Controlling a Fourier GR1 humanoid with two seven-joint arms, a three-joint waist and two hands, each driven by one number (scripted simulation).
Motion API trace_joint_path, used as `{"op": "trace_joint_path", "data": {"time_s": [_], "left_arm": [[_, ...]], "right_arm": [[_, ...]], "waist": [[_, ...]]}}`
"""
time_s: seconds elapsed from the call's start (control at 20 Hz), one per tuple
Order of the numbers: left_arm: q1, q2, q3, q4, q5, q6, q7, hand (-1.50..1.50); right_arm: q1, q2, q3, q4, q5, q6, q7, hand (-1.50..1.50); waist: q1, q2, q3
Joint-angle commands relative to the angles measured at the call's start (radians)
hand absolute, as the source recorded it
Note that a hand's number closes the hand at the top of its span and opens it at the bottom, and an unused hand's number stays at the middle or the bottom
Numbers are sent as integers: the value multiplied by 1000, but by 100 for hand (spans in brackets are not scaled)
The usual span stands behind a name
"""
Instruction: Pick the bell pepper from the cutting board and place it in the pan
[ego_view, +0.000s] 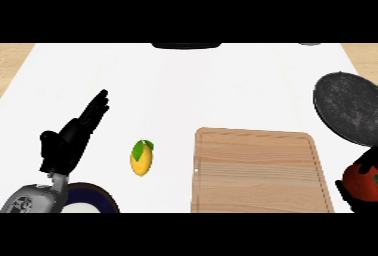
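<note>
A red bell pepper (362, 182) shows at the right edge, just right of the wooden cutting board (255, 170). My right hand (351, 197) is curled round it, mostly cut off by the view's edge. The dark round pan (348, 107) lies at the far right, just above the pepper. My left hand (74, 134) rests open at the left, fingers straight and pointing up, holding nothing.
A yellow mango (142, 159) with a green leaf lies on the white counter between my left hand and the board. A dark-rimmed plate (92, 202) peeks in at the lower left. A dark object (186, 45) sits at the counter's far edge.
</note>
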Motion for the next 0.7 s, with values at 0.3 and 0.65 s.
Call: {"op": "trace_joint_path", "data": {"time_s": [0.3,0.65], "left_arm": [[-1,-46,-22,6,-54,-5,-3,0],[-77,-39,36,36,-36,-56,14,0]], "right_arm": [[-359,116,-157,612,-72,135,-279,150],[-653,230,-180,1071,8,181,-474,150]], "waist": [[29,6,-1],[33,7,-1]]}}
